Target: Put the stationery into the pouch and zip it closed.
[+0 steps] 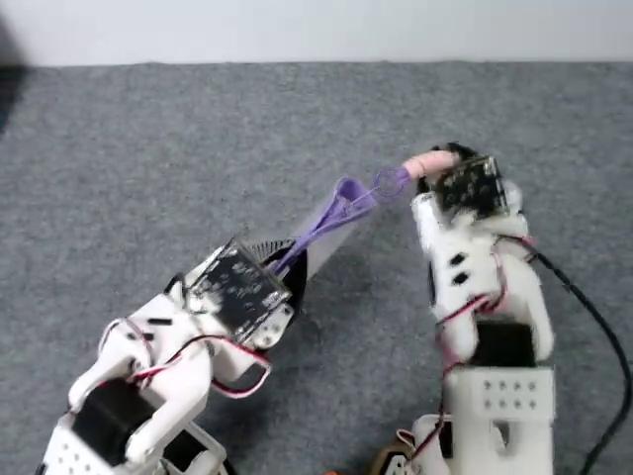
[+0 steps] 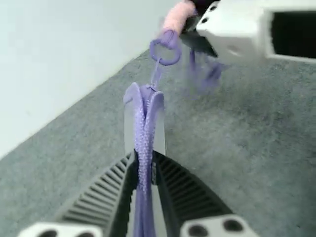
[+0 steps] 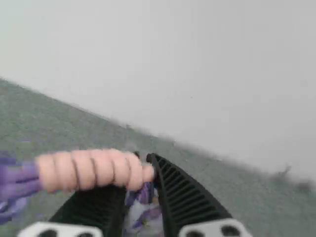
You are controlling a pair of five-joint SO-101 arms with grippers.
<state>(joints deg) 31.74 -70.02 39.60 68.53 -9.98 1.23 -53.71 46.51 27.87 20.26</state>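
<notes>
Translucent purple-zippered plastic pouch [image 1: 321, 226] stretched taut above grey carpeted surface [image 1: 148, 148]; left gripper [image 2: 143, 165] pinches its zipper edge, right gripper [image 3: 143, 175] clamps the pink ridged zipper charm [image 3: 94, 169].

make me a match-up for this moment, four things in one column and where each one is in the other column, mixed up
Things
1. translucent purple-zippered plastic pouch
2. pink ribbed zipper charm
3. purple ring
4. grey fabric table cover

Places
A. links the pouch's zipper to the charm
B. lies under both arms
C. clamped between the fingers of the left gripper
D. held in the right gripper

Pairs: 1-C, 2-D, 3-A, 4-B
</notes>
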